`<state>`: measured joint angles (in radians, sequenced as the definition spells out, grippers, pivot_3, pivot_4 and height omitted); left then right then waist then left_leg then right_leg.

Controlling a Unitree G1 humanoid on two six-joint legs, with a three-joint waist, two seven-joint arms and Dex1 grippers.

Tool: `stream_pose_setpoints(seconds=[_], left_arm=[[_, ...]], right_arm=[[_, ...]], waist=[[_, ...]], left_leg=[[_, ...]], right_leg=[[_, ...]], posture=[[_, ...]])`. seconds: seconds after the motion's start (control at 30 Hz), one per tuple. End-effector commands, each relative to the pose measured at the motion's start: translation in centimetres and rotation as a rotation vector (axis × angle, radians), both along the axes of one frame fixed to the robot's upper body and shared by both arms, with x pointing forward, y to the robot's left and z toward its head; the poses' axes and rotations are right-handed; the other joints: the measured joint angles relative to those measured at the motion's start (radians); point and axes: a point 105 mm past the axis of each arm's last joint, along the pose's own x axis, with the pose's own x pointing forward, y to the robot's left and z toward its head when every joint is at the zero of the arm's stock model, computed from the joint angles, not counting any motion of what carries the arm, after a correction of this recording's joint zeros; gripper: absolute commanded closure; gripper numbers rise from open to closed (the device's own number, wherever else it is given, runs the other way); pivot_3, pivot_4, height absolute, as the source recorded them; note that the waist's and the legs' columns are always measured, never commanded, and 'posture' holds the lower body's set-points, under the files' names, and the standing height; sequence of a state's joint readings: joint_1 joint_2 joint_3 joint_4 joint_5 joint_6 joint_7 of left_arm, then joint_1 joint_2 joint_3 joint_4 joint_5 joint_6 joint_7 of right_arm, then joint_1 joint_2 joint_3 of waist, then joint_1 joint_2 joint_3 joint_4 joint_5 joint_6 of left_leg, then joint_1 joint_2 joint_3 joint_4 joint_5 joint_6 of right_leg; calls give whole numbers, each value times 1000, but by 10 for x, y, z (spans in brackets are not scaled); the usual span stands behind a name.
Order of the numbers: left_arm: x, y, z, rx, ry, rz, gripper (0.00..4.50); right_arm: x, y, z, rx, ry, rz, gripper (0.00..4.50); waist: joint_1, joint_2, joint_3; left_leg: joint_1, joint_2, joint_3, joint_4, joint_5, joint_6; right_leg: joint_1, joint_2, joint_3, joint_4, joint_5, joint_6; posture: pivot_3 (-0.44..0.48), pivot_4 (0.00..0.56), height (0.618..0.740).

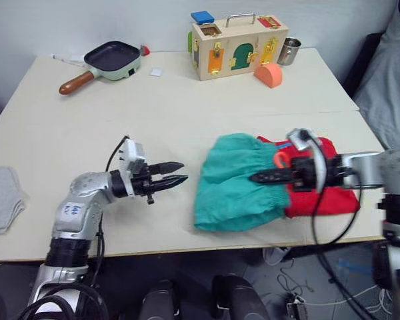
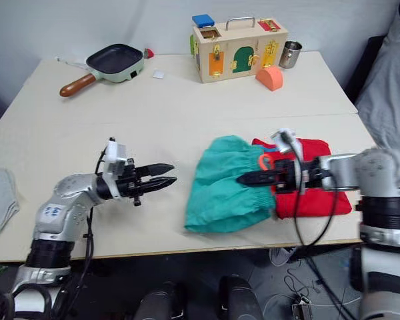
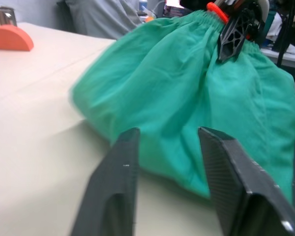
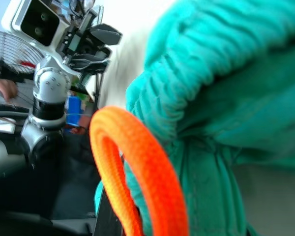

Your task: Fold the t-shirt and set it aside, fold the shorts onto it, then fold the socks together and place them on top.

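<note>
Currently the shorts (image 1: 237, 181) hang from the right gripper, overlapping the folded t-shirt (image 1: 320, 193) at right. Right gripper (image 1: 259, 178) pinches the waistband by the orange drawstring loop (image 1: 280, 159). Left gripper (image 1: 180, 173) hovers beside the shorts, jaws open, empty. Socks (image 1: 1, 199) at far left edge.

Only text: a small white sticker on the left arm (image 1: 73, 211), at about 8 o'clock in the head view (handwritten digits, too small to read). Nothing else legible.
</note>
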<state>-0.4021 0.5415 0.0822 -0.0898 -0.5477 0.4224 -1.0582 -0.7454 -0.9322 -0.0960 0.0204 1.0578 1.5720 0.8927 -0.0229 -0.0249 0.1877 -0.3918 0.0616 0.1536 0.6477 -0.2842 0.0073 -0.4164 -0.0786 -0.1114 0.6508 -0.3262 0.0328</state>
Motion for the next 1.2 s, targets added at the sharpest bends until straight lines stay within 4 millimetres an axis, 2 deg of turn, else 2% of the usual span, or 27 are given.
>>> stream_pose_setpoints(seconds=[0.03,0.17,0.2,0.5,0.6,0.7,1.0,1.1,1.2], left_arm=[[-12,4,13,-4,-30,-7,1448],[-16,10,7,6,-12,23,158],[-16,11,7,5,-13,28,0],[-18,12,9,17,-51,31,0],[-19,14,9,27,-63,44,0],[-20,15,9,32,-66,52,0],[-20,17,12,43,-76,78,0],[-21,18,12,47,-77,82,0],[-22,21,12,57,-74,91,0]], right_arm=[[-11,-17,14,-77,-99,55,4319],[-7,-51,23,-172,-177,60,4319],[-4,-58,25,-183,-195,58,4319],[31,-104,31,-370,-273,24,4320],[44,-127,17,-502,-261,-14,4320],[51,-139,3,-580,-228,-27,4320],[74,-150,-39,-669,-191,-149,4320],[77,-149,-35,-618,-202,-198,4320],[75,-143,-18,-525,-210,-182,4320]], waist=[[-2,0,0],[-8,0,1],[-9,0,1],[-5,2,2],[-6,2,2],[-6,3,2],[-7,3,3],[-5,3,3],[-6,4,3]], left_leg=[[0,0,0,0,-1,1],[1,0,1,0,-3,1],[1,1,2,0,-3,1],[1,1,6,0,1,-6],[1,1,7,1,1,-7],[1,1,9,1,1,-7],[2,1,10,3,1,-7],[2,1,10,4,1,-7],[2,1,10,4,1,-7]], right_leg=[[1,0,0,0,0,0],[2,1,0,-4,0,1],[2,1,1,-4,0,1],[0,1,2,-4,0,1],[-1,1,3,-4,0,1],[-1,1,4,-4,0,1],[-2,1,6,1,0,1],[-2,1,6,2,0,1],[-2,1,6,2,0,1]], posture=[[0,150,740],[0,150,740],[0,150,740],[0,150,740],[0,150,740],[0,150,740],[0,150,740],[0,150,740],[0,150,740]])
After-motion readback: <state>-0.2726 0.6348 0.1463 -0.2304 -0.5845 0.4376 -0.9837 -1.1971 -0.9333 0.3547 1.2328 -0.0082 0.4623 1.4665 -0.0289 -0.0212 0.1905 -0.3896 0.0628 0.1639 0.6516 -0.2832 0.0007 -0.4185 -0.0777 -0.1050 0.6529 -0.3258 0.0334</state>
